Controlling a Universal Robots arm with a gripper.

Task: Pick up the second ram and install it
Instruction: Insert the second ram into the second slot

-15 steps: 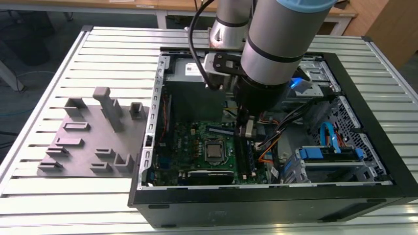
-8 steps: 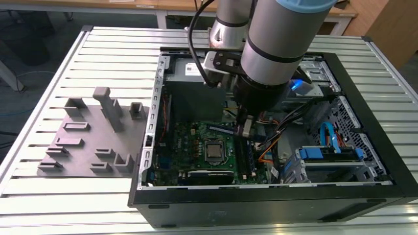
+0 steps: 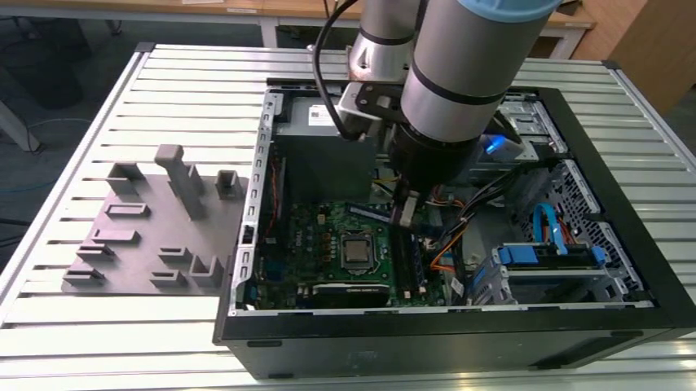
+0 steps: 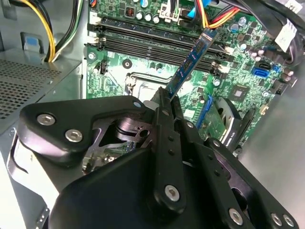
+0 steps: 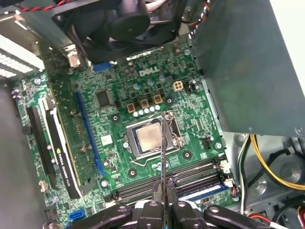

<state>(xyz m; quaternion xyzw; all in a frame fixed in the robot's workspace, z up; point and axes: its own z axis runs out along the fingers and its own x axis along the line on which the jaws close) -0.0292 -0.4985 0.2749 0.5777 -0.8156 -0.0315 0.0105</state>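
1. The gripper (image 4: 164,98) had its claw pinched on the second ram (image 4: 191,58). The fingers (image 4: 167,143) pressed against the stick near its middle.
2. The second ram was held in the air above the motherboard (image 5: 119,86), close by the CPU socket (image 5: 151,139), and was not seated in any slot.
3. In the second wrist view the stick ran tilted from the fingertips out over the memory slots (image 4: 152,45), which lay just beside the CPU socket. I could not tell whether its far end touched them.
4. In the first wrist view the stick showed edge-on, as a thin dark line crossing the CPU socket.
5. In the exterior view the arm reached down into the open computer case (image 3: 457,334). The gripper hung just to the exterior view's right of the CPU socket.
6. A grey fixture block (image 3: 152,236) lay on the slatted table (image 3: 109,326). It was outside the case and well apart from the CPU socket, toward the exterior view's left.
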